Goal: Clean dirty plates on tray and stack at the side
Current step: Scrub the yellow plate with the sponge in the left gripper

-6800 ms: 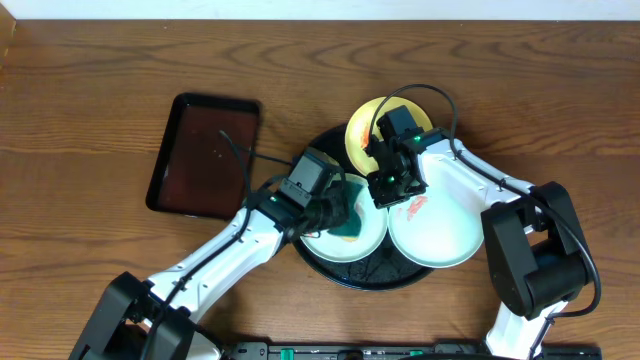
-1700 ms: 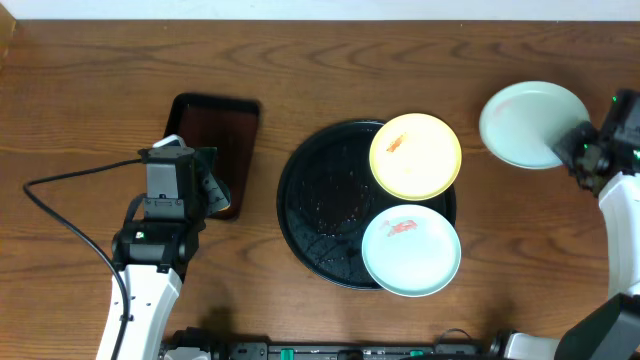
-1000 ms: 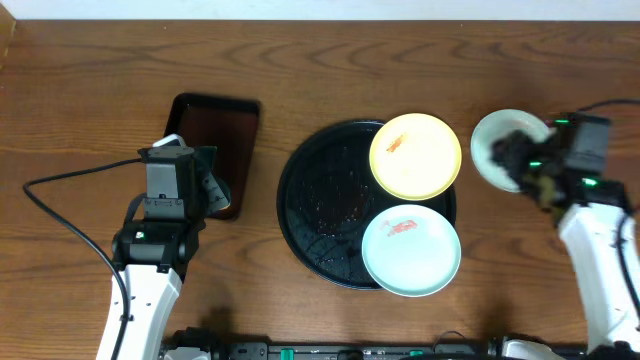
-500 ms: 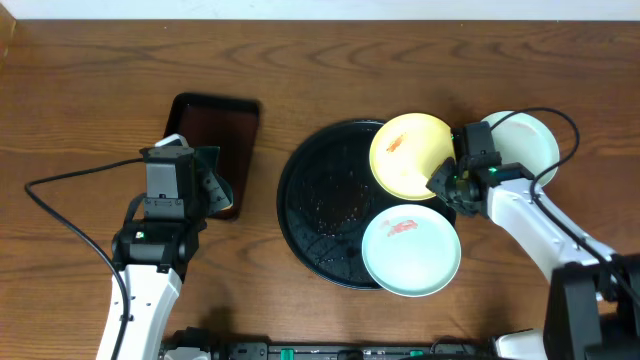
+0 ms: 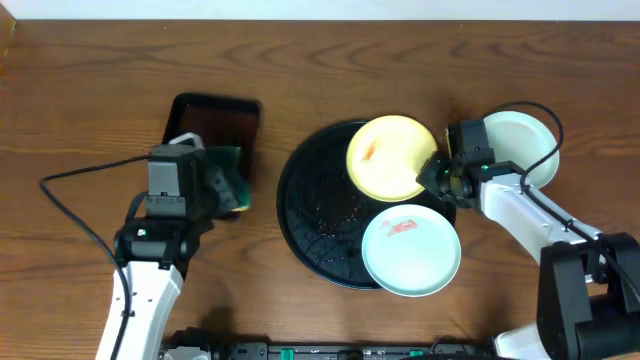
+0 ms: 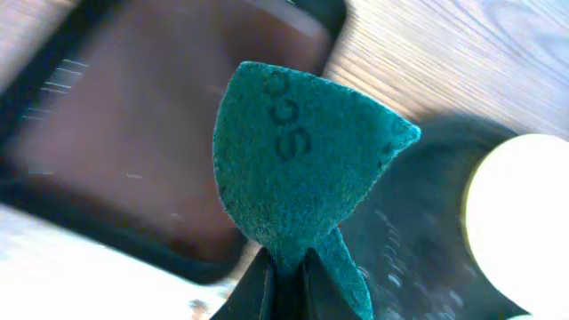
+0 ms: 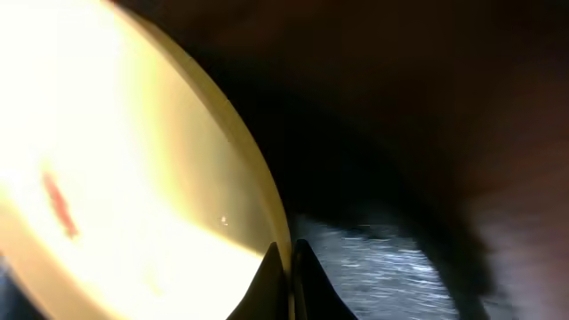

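Wood-grain tabletop (image 5: 330,60) runs under the whole scene. Toward its right side, the right gripper (image 5: 436,172) has its fingers pinched together on the rim of the yellow plate (image 5: 385,155). The plate sits over the upper right of the black tray (image 5: 318,205), with its orange smear (image 5: 372,152) not yet wiped. The hold is thin, at the very edge, so the plate should be kept steady and presented toward the other arm before wiping. The left gripper (image 6: 284,280) is clamped on a green scouring pad (image 6: 298,160), well apart, by the brown rectangular tray (image 5: 205,130). A smeared mint plate (image 5: 410,250) lies just below the yellow one and crowds it. A clean-looking plate (image 5: 525,140) rests on the table behind the right arm.
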### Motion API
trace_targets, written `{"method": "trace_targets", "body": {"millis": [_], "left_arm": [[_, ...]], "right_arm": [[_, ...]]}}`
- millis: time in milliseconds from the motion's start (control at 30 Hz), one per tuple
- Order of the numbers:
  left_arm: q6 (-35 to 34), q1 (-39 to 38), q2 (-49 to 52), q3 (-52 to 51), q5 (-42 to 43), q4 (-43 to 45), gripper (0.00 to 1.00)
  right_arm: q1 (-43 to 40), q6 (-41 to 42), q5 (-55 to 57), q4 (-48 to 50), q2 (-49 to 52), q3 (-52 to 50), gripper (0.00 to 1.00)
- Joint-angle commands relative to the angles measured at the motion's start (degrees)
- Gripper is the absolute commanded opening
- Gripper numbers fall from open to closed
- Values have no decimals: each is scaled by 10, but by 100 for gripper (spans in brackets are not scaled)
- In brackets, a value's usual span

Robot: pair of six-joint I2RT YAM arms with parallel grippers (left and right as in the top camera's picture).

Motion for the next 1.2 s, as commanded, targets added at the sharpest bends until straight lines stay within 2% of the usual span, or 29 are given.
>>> {"method": "trace_targets", "body": {"millis": [0, 233, 367, 467, 633, 733, 833, 1033, 1167], "left_arm": [[22, -27, 28, -1, 141, 9, 7], [-23, -133, 86, -1, 149, 39, 8], [-70, -211, 129, -1, 144, 121, 7], [-134, -257, 184, -1, 97, 175, 8], [-175, -275, 277, -1, 97, 251, 7], [-176, -275, 322, -1, 88, 293, 7], [-176, -275, 362, -1, 30, 333, 7], [-167, -274, 406, -1, 14, 400, 7], [-110, -268, 414, -1, -94, 378, 7]], "right_arm": [[37, -59, -101, 28, 2, 11, 1], [95, -45, -64, 20, 6, 10, 1], [110, -12, -63, 27, 40, 10, 1], [115, -12, -92, 38, 65, 10, 1], [122, -14, -91, 37, 72, 10, 1], [125, -18, -91, 37, 72, 10, 1], [128, -18, -90, 32, 72, 10, 1], [130, -18, -90, 21, 72, 10, 1], [130, -19, -85, 7, 72, 10, 1]]}}
